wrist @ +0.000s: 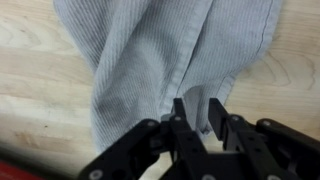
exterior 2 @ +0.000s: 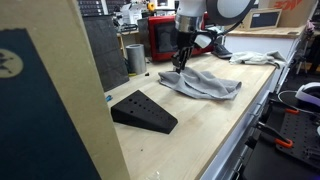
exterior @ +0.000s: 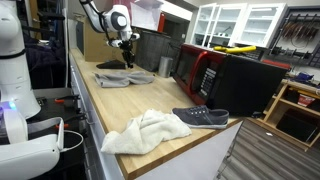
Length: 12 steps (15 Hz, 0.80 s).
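Gripper (exterior: 128, 62) is pointing straight down at the far end of the counter (exterior: 150, 100), with its tips at the edge of the cloth (exterior: 125, 76).

- Cloth: grey and ribbed. It is lying rumpled and mostly flat on the wood in both exterior views (exterior 2: 205, 84). The wrist view shows its folds (wrist: 160, 50) running in toward the fingers.
- Fingers: they are sitting narrow in the wrist view (wrist: 198, 112), with a ridge of cloth showing between them. They are opening, not pinching that ridge.
- Progress, as I judge it: the reach and descent are looking unfinished and the grasp is looking not yet made. No part of the cloth is hanging clear of the counter, so it is not being lifted or carried yet.
- Surroundings: a white towel (exterior: 145, 132) and a dark item (exterior: 200, 117) are lying at the near end, well apart from the gripper. A black wedge (exterior 2: 143, 110) is sitting on the counter, apart from the cloth. A red microwave (exterior 2: 160, 38) and a metal can (exterior 2: 135, 57) are standing behind it.
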Motion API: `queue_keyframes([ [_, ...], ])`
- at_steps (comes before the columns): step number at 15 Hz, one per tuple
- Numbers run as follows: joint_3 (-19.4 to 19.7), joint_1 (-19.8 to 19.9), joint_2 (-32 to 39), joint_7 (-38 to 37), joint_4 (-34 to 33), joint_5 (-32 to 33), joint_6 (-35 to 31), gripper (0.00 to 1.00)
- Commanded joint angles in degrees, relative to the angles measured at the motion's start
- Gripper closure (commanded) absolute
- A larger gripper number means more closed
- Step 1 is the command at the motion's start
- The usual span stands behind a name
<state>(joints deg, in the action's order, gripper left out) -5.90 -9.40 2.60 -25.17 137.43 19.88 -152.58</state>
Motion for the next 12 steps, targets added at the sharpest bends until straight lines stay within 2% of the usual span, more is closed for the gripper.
queue_keyframes([
  [1,0.73,0.82,0.09,-0.86,-1.45,1.55,0.50,0.35],
  [5,1.81,1.92,1.18,-0.30,-2.65,0.69,0.01,0.05],
  [6,2.06,2.23,1.46,-0.18,-2.88,0.29,-0.14,0.01],
  [12,3.70,3.01,4.93,-0.57,-5.04,-0.56,-1.24,0.00],
])
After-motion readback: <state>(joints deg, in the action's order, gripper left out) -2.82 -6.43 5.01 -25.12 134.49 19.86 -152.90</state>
